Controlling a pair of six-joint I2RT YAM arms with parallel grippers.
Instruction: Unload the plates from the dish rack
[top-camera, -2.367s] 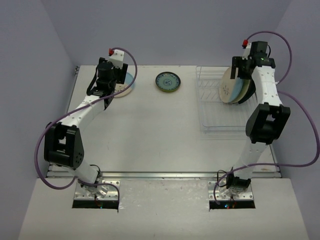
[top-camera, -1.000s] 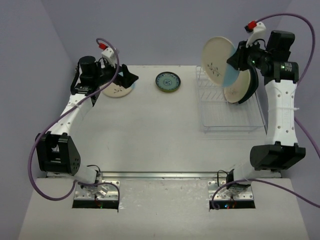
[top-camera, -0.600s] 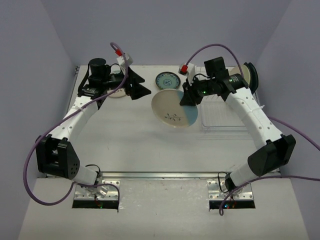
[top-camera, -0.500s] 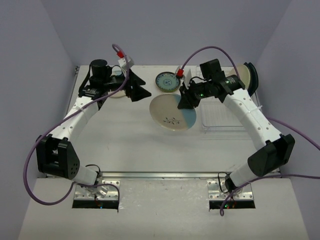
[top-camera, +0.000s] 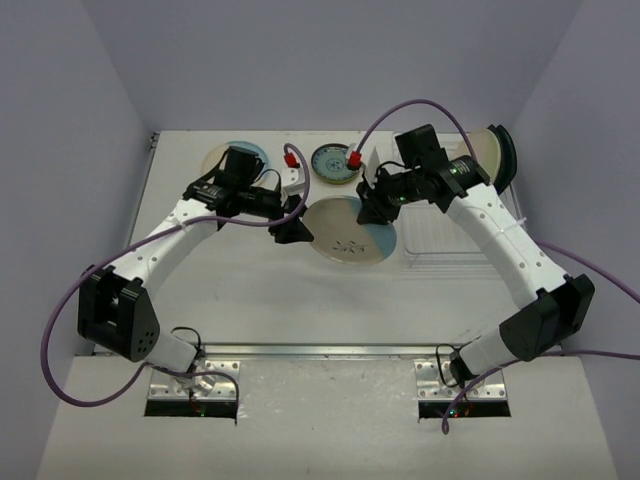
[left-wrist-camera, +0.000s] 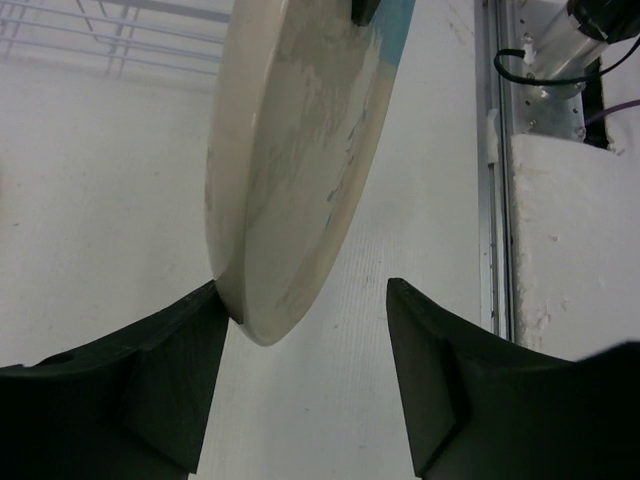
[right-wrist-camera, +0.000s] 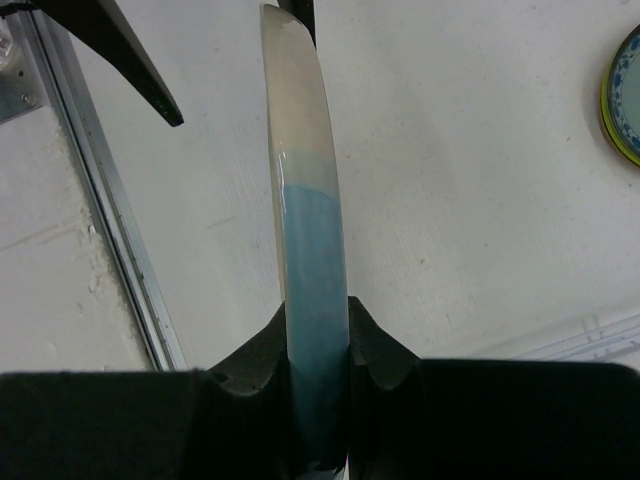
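Overhead view of a white surface with a white wire dish rack (top-camera: 430, 248) on the right side. Farthest left of the rack, a pale plate (top-camera: 228, 157) lies flat, already unloaded. Closer to the rack, the left pincer (top-camera: 294, 230) straddles the left rim of a cream-and-blue plate (top-camera: 345, 232). Its jaws are apart: one finger (left-wrist-camera: 150, 370) touches the rim and the other stands clear, so nothing is clamped. This looks like a handover being set up. Left of the rack's far end, a small patterned plate (top-camera: 334, 163) lies flat. Just left of the rack, the right pincer (top-camera: 378, 207) is clenched on the plate's blue edge. It holds the plate tilted on edge, probably to offer the free rim. At the rack's far end, two plates (top-camera: 495, 148) stand upright, not yet unloaded.
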